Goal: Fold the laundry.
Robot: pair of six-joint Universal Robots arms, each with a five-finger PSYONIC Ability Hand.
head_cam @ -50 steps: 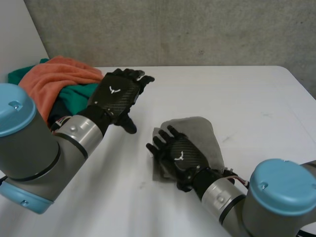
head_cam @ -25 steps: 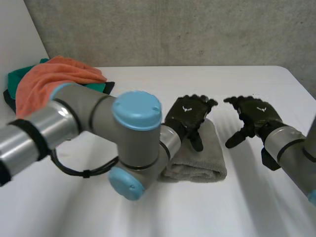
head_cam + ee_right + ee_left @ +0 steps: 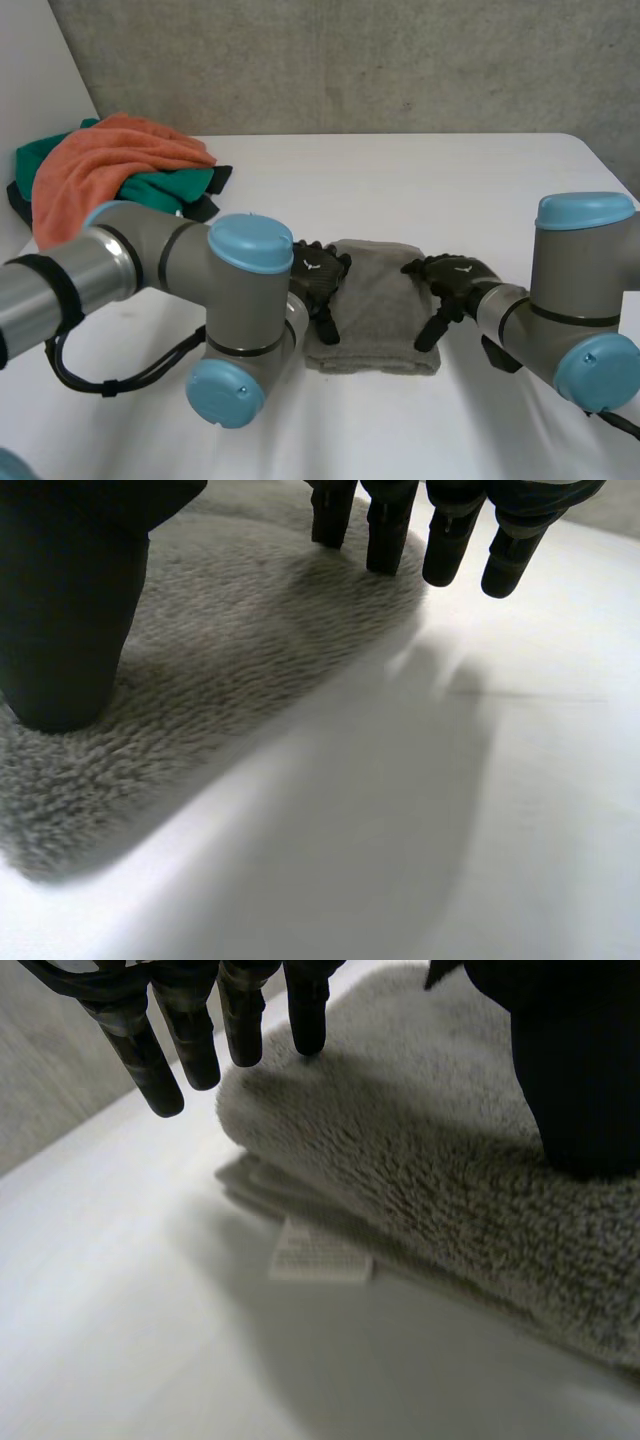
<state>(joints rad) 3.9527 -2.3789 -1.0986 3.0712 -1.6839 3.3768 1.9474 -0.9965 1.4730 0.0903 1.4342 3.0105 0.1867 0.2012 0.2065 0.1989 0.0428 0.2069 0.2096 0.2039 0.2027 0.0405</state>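
Left hand (image 3: pixel 318 272), right hand (image 3: pixel 450 278) apparently pressing grey towel (image 3: pixel 378 300).

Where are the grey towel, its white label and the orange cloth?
grey towel (image 3: pixel 375 295): head view, middle of its folded top face.
white label (image 3: pixel 320 1258): left wrist view, centre of the tag at the towel's lower edge.
orange cloth (image 3: pixel 95 165): head view, middle of its top surface.
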